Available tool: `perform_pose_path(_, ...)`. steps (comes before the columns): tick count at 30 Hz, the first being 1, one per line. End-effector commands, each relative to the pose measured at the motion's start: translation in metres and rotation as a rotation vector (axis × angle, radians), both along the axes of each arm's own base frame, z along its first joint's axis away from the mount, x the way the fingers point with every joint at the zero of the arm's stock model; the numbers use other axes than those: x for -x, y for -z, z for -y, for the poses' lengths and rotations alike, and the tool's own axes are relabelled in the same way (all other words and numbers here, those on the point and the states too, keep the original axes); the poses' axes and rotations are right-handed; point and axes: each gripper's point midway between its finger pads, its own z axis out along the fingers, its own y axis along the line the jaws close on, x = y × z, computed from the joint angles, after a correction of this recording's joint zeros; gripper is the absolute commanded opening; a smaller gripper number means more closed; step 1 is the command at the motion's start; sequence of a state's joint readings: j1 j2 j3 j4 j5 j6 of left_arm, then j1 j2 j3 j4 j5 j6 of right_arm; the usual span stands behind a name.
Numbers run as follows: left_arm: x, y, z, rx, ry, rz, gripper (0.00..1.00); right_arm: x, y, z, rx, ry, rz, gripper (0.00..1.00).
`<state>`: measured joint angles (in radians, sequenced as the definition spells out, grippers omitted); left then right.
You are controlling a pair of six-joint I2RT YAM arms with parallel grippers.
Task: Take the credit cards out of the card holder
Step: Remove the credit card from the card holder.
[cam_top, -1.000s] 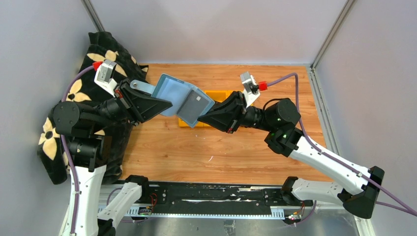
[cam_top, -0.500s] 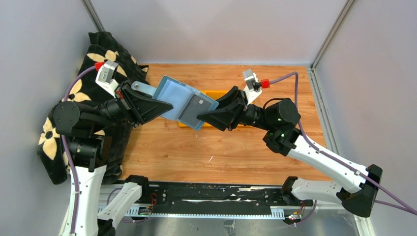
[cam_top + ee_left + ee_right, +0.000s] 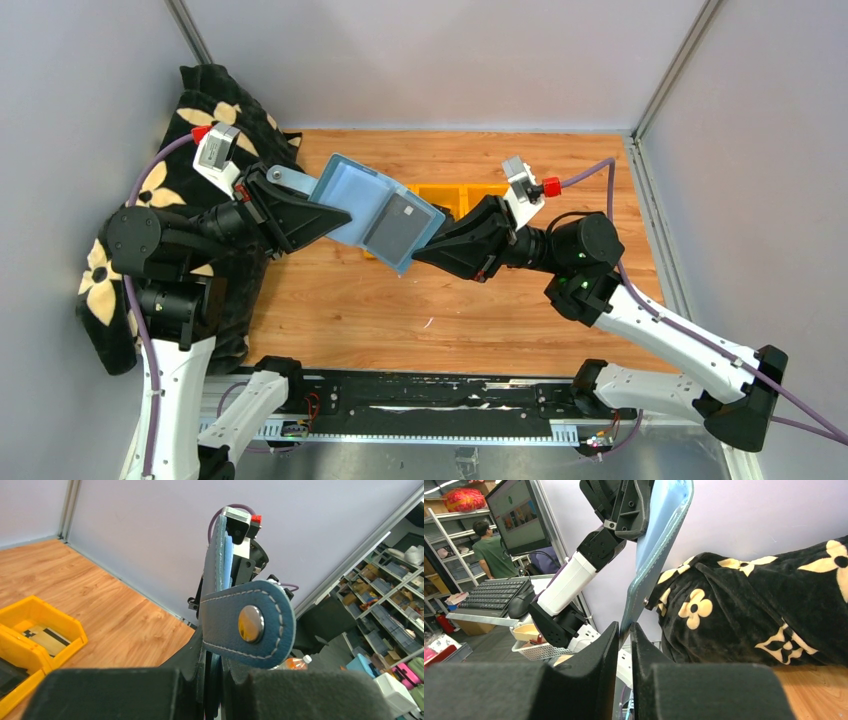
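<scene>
The teal holder (image 3: pixel 372 205) hangs open in mid-air above the worktop (image 3: pixel 340 310), pale-blue inside facing up. One grey card (image 3: pixel 400 222) shows in its right pocket (I see only that one). The left pincer (image 3: pixel 343 213) clamps the holder's left edge by the strap tab (image 3: pixel 247 622). The right pincer (image 3: pixel 414 250) is nearly pressed together on its lower corner. Two yellow bins (image 3: pixel 445 192) sit behind, half hidden by holder and right pincer. One flowered blanket (image 3: pixel 215 110) lies left.

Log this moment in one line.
left claw: gripping teal-blue folding card holder aloft | right claw: pinching its edge | silvery-grey plastic card: in pocket
</scene>
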<state>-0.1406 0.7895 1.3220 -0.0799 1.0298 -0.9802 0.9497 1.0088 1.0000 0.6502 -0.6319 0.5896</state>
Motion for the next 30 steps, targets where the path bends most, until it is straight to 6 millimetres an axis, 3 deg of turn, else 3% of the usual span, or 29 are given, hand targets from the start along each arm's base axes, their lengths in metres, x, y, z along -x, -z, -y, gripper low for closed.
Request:
perform_pose_path(1,0.012,-0.011,-0.001,-0.001,0.007,0.042,0.00,0.012,-0.007,0.003,-0.020,-0.031,0.048,0.14)
perform_pose_path(7,0.013,-0.012,-0.001,0.000,0.007,0.043,0.00,0.007,-0.007,0.000,-0.013,-0.013,0.045,0.10)
perform_pose_path(11,0.013,-0.014,-0.001,0.003,0.009,0.043,0.00,-0.009,-0.004,-0.004,0.000,0.063,0.022,0.07)
perform_pose_path(25,0.018,-0.018,-0.001,0.009,0.028,0.044,0.00,-0.029,-0.015,-0.012,-0.063,0.122,-0.023,0.10)
perform_pose_path(30,0.017,-0.016,-0.001,0.009,0.032,0.039,0.00,-0.032,-0.022,-0.013,-0.108,0.118,-0.050,0.22)
